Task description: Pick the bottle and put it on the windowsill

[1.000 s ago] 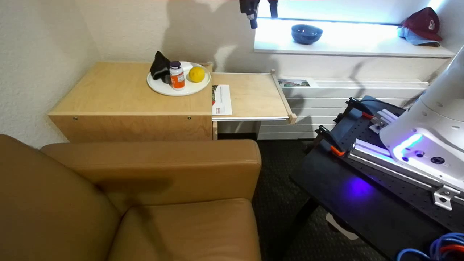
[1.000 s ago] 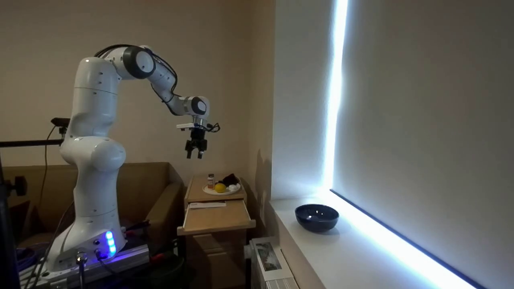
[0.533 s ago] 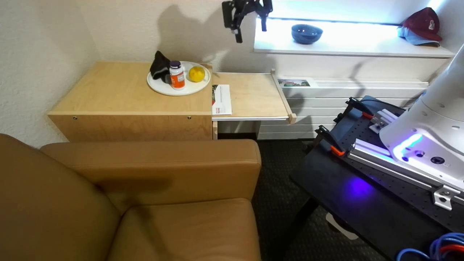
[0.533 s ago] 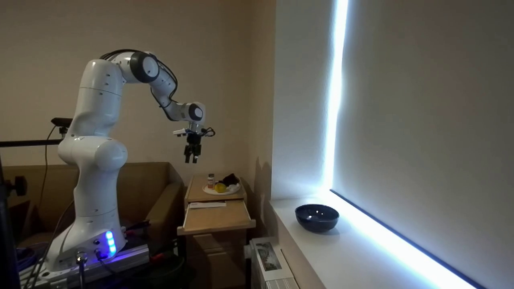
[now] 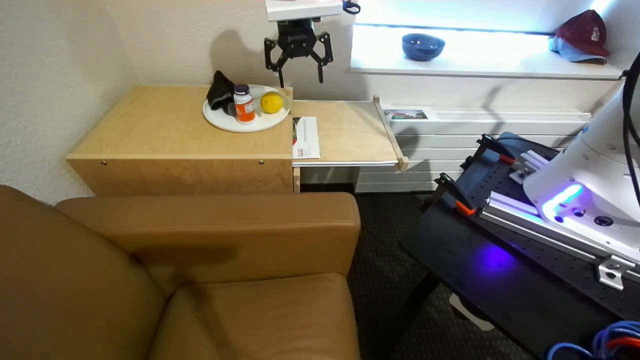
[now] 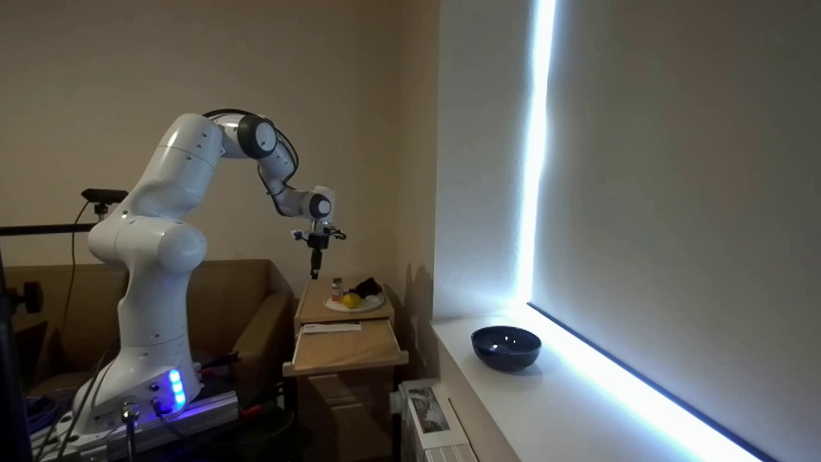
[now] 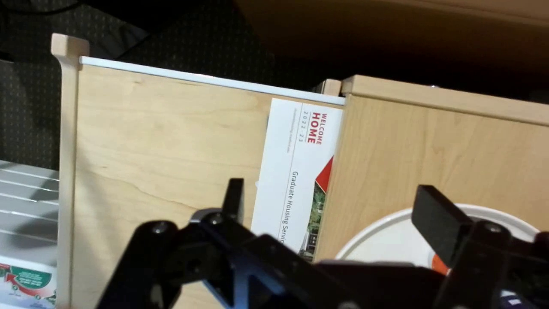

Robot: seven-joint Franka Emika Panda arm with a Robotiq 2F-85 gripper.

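Note:
The small bottle (image 5: 245, 107), white with an orange label and dark cap, stands upright on the white plate (image 5: 225, 122) on the wooden cabinet. It also shows in an exterior view (image 6: 337, 290). In the wrist view only a bit of its orange label (image 7: 439, 265) shows; a finger hides the rest. My gripper (image 5: 301, 82) is open and empty, above and to the side of the plate. It also shows in an exterior view (image 6: 315, 274) and in the wrist view (image 7: 330, 186). The bright white windowsill (image 5: 490, 57) shows in both exterior views (image 6: 558, 410).
A black pointed lump (image 5: 220, 90) and a yellow fruit (image 5: 271, 102) share the plate with the bottle. A pulled-out shelf (image 5: 347, 130) holds a leaflet (image 5: 306, 138). A dark blue bowl (image 5: 423, 47) and caps (image 5: 582, 37) sit on the windowsill. A brown sofa (image 5: 210, 220) stands before the cabinet.
The arm has reached forward and lowered, bringing the gripper down towards the cabinet and plate. The gripper has also turned about its vertical axis. The bottle has not moved.

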